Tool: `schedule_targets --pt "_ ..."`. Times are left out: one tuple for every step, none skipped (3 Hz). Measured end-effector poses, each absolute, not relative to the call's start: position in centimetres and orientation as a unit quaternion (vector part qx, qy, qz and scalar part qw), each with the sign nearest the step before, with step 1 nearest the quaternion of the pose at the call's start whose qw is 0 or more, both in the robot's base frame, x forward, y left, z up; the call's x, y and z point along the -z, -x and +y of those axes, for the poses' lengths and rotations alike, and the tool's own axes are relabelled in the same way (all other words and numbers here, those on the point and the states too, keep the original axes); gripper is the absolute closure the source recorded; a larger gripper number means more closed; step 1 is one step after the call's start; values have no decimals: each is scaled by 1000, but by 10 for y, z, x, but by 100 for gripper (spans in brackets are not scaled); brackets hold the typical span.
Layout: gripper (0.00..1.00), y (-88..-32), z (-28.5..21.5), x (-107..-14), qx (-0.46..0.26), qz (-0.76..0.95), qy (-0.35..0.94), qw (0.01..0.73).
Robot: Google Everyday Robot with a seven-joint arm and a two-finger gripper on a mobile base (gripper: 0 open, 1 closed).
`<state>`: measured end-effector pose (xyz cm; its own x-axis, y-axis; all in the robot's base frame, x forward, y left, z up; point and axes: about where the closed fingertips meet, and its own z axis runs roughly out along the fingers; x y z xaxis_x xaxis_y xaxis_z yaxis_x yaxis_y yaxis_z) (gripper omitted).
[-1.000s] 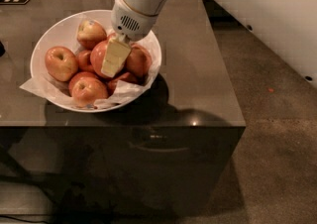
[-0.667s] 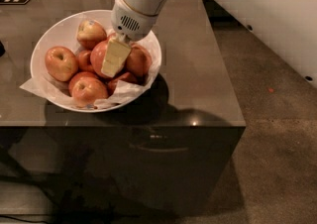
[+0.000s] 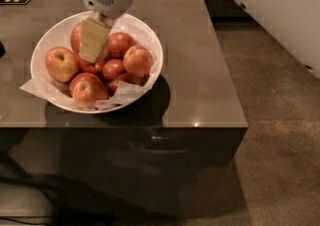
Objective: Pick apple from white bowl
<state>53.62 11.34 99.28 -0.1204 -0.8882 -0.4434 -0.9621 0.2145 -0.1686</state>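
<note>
Fruit at issue is the apple (image 3: 75, 37), an orange-red one above the back left of the pile, with only its left flank showing because the gripper (image 3: 93, 40) hangs right in front of it. It is being lifted from the white bowl (image 3: 52, 35), off its neighbours and not off the bottom, which is probably why the arm came at it from above and not from the side. The gripper is already pinching the apple (its pale tip covers the very spot where they touch).

Around it are a yellowish apple at the left (image 3: 61, 63), a larger one at the front (image 3: 90, 91), another at the right (image 3: 137, 60) and smaller dark red apples (image 3: 113, 68) in the middle. Crumpled white paper (image 3: 126, 91) lines the bowl and spills over its rim, likely cushioning the fruit. The bowl stands on a grey-brown table (image 3: 200, 45), towards its left side, within the arm's easy reach.
</note>
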Motion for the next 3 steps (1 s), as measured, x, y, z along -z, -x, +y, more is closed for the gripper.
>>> schedule_targets --pt "100 -531 130 -1023 -58 739 627 239" --pt "100 -528 134 -1045 -41 738 627 246" --pt "100 -526 130 -1070 -24 739 622 256"
